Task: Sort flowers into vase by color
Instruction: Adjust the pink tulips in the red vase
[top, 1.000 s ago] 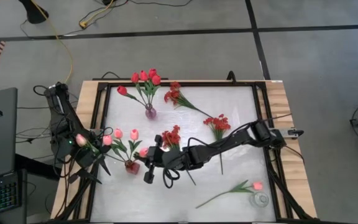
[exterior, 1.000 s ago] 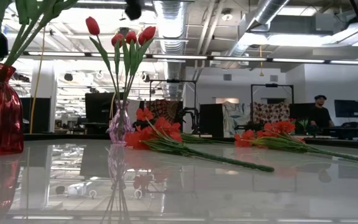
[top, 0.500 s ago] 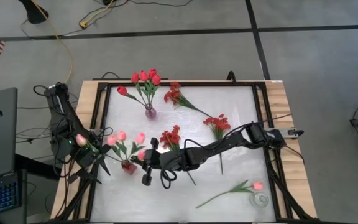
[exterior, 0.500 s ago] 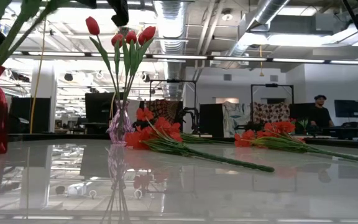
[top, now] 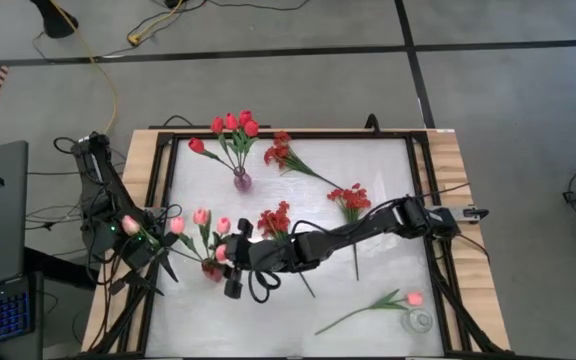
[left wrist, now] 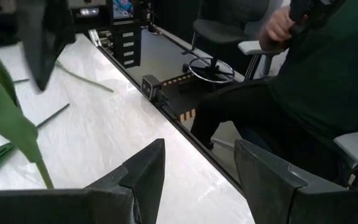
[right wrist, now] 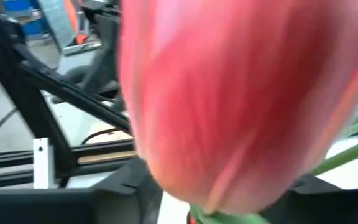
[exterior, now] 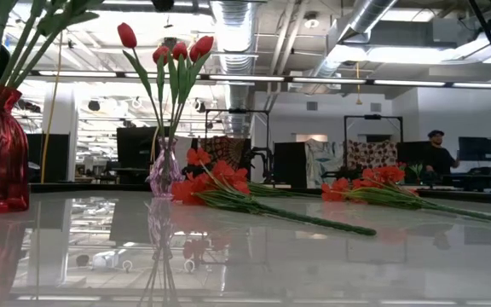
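High view: right gripper (top: 230, 268) reaches across to the red vase (top: 211, 267) at the table's left, where pink tulips (top: 200, 217) stand; one pink bloom (right wrist: 241, 99) fills the right wrist view. Its fingers are apart; whether they are still opening cannot be told. Left gripper (left wrist: 194, 171) waits at the left edge, fingers apart, empty. Advice: confirm the stem sits inside the vase mouth, then lift straight up without snagging leaves.
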